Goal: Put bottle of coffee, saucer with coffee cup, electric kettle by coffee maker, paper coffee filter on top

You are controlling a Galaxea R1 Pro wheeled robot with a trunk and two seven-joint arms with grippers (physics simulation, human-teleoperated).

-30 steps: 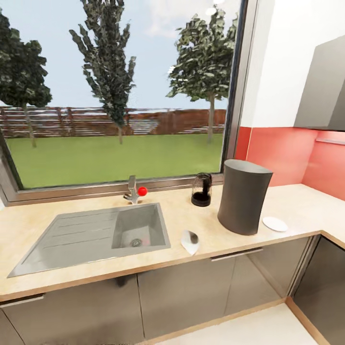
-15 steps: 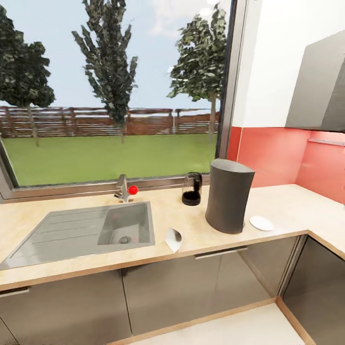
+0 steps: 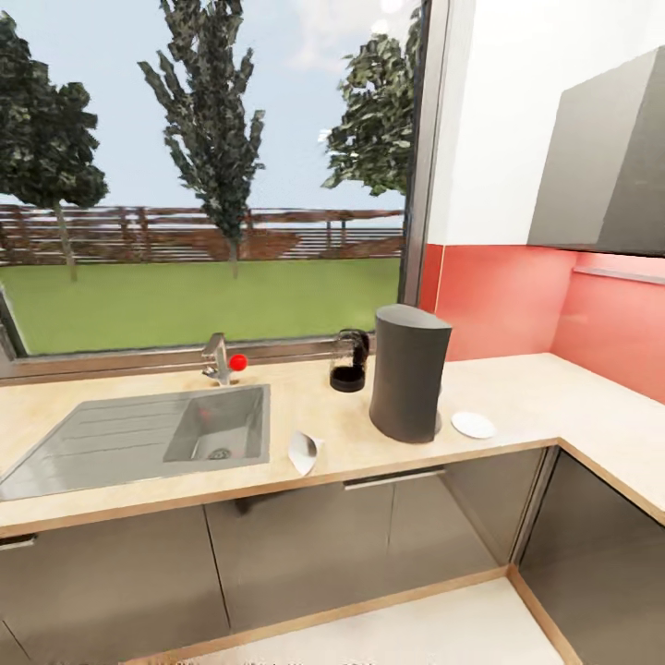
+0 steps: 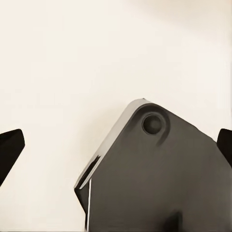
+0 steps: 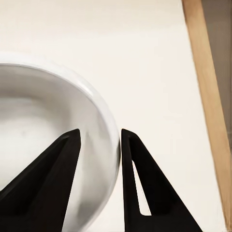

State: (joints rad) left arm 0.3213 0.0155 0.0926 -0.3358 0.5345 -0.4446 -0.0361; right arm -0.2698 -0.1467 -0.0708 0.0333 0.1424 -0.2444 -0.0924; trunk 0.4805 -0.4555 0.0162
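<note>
Coffee cup (image 5: 53, 116): left of right wrist frame, clamped by its rim in right gripper (image 5: 100, 133). Left gripper (image 4: 118, 145): spread wide, empty. Could slip from so thin a pinch before reaching saucer (image 3: 473, 425), centre-right beside coffee maker (image 3: 406, 374).

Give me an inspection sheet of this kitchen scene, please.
Surface: kitchen countertop, beige, with a steel sink.
Job's things: coffee maker upright; electric kettle left of it by the window; saucer right of it, bare; coffee cup, apparently, at the right gripper; paper coffee filter at the counter edge.
Clutter: red-knobbed tap.
Grippers: right gripper jaws astride the cup's rim; left gripper jaws apart, holding nothing.
Cables: nothing seen.
Surroundings: window, red splashback, grey wall cabinet.
</note>
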